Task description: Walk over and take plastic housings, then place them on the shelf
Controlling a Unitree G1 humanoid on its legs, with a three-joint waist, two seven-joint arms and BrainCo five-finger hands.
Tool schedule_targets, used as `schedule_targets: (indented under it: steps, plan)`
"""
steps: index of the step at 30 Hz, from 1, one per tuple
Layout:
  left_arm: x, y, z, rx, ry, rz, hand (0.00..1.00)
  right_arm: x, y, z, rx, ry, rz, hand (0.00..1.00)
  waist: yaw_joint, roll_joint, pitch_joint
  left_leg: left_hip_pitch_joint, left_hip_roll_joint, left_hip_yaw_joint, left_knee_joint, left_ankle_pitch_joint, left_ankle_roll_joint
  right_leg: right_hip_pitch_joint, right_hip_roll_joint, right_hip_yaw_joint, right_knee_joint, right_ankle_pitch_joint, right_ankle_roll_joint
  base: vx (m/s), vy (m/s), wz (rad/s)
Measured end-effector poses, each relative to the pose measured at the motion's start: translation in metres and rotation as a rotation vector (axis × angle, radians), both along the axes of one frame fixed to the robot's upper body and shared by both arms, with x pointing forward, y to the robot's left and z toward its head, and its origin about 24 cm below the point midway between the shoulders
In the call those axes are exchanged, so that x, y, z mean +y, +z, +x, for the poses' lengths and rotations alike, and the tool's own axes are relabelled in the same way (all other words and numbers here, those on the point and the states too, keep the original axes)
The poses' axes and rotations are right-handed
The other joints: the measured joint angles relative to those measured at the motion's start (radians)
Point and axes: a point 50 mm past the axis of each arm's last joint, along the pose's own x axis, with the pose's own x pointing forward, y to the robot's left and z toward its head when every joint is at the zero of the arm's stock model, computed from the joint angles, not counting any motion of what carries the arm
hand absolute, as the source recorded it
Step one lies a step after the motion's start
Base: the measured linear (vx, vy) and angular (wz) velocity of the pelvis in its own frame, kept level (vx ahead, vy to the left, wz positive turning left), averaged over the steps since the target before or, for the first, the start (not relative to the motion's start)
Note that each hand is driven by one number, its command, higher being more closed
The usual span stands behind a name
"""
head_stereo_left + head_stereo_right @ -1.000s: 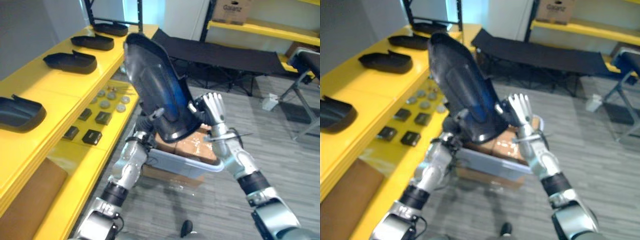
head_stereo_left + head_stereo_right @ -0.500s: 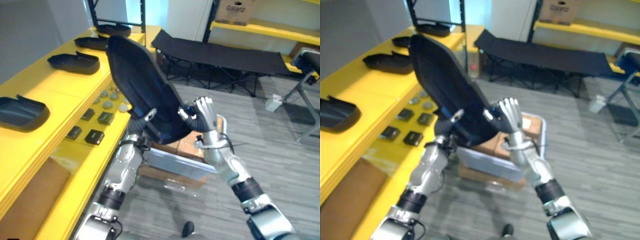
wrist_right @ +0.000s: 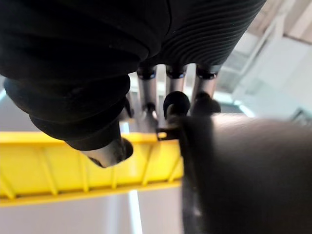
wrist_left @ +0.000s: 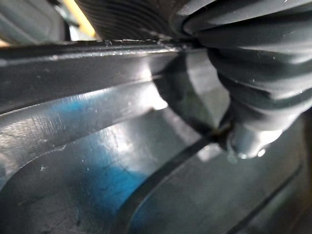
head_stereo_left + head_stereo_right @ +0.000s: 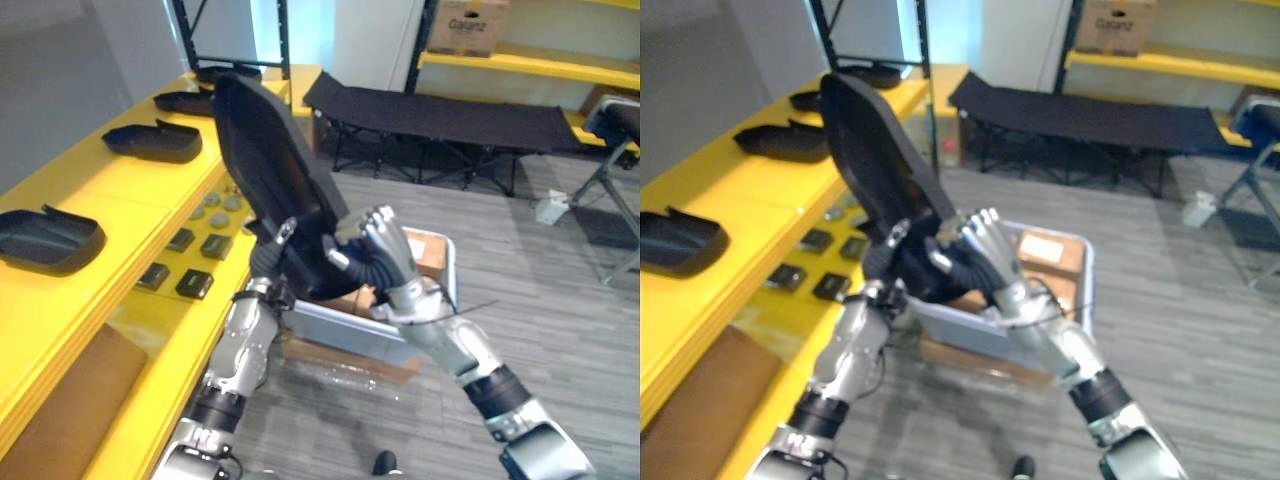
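Closest in, both hands grasp one large black plastic housing (image 5: 270,150) and hold it up in the air beside the yellow shelf (image 5: 120,195). It is tilted, with its upper end leaning toward the shelf. The left hand (image 5: 266,264) sits at the lower left edge, its thumb pressed onto the glossy inner face while its fingers are hidden behind. The right hand (image 5: 385,252) is curled over the lower right edge, fingers on one side and thumb on the other. Directly below the two hands is one grey bin (image 5: 345,330) with several brown cardboard boxes (image 5: 422,246) inside it.

To the left, on the shelf's lower ledge, lie four small dark square parts (image 5: 195,284) in two pairs. Just past them, four round grey discs (image 5: 218,218) show beside the held housing's edge. On the top board rest four more black housings, well apart in a row: the nearest housing (image 5: 48,238), a second housing (image 5: 155,141), a third housing (image 5: 188,102) and a fourth housing (image 5: 225,72) at the far end, by a black upright post (image 5: 283,35).

Farther back stands one black cot (image 5: 440,108) on the grey plank floor (image 5: 540,290). Behind it, one far shelf (image 5: 530,63), also yellow, carries a single carton (image 5: 463,25).
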Motion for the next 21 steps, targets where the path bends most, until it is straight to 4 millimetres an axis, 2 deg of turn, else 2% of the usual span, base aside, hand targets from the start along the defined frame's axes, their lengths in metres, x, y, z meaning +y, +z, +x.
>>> schedule_targets:
  steps: [1, 6, 10, 14, 16, 19, 21]
  plan:
    - [0.0, 0.0, 0.0, -0.003, 0.02, 0.033, 1.0, -0.002, -0.003, 0.0, 0.034, -0.003, 0.023, 0.0, 0.0, -0.002, -0.002, 0.0, 0.001, 0.0, -0.001, 0.0, 0.0, -0.001, 0.001, 0.0, -0.001, -0.006, -0.009, 0.0, 0.0, 0.0]
    - [-0.001, 0.0, 0.0, -0.011, 0.065, 0.103, 1.0, -0.007, -0.003, 0.001, 0.124, 0.009, 0.139, 0.0, -0.001, -0.002, -0.006, 0.001, 0.002, 0.001, -0.007, 0.002, -0.002, -0.003, 0.003, 0.0, 0.001, -0.003, -0.004, 0.0, 0.0, 0.0]
    - [-0.006, 0.002, -0.001, -0.015, 0.153, 0.165, 1.0, -0.018, 0.016, 0.007, 0.19, 0.026, 0.361, 0.0, -0.001, -0.002, -0.006, 0.013, 0.003, 0.004, -0.013, 0.002, -0.002, 0.003, 0.005, 0.002, 0.002, -0.001, -0.002, 0.0, 0.005, -0.01]
    - [0.008, 0.005, -0.001, -0.036, 0.353, 0.295, 1.0, -0.044, 0.051, 0.002, 0.165, 0.114, 0.618, 0.0, -0.006, -0.002, -0.007, 0.018, 0.003, 0.008, -0.016, 0.002, -0.002, 0.006, 0.006, 0.005, 0.002, -0.001, -0.001, 0.0, 0.011, -0.02]
    - [0.032, 0.008, -0.002, -0.044, 0.554, 0.365, 1.0, -0.075, 0.075, -0.009, 0.112, 0.262, 0.781, 0.0, -0.013, -0.002, -0.007, 0.022, 0.004, 0.013, -0.018, 0.002, -0.002, 0.006, 0.007, 0.009, 0.001, -0.001, -0.001, -0.02, 0.02, -0.05]
    - [0.056, 0.003, -0.012, -0.03, 0.741, 0.444, 1.0, -0.105, 0.079, -0.022, 0.073, 0.335, 0.902, 0.0, -0.017, -0.001, -0.01, 0.042, 0.005, 0.032, -0.03, 0.003, -0.004, 0.008, 0.009, 0.028, 0.001, -0.001, -0.001, 0.0, 0.021, -0.16]
    - [0.067, -0.001, -0.02, -0.021, 0.835, 0.496, 1.0, -0.126, 0.068, -0.032, 0.066, 0.29, 0.997, 0.0, -0.024, -0.001, -0.012, 0.046, 0.004, 0.034, -0.037, 0.003, -0.004, 0.008, 0.009, 0.03, 0.001, -0.001, -0.001, 0.0, 0.02, -0.06]
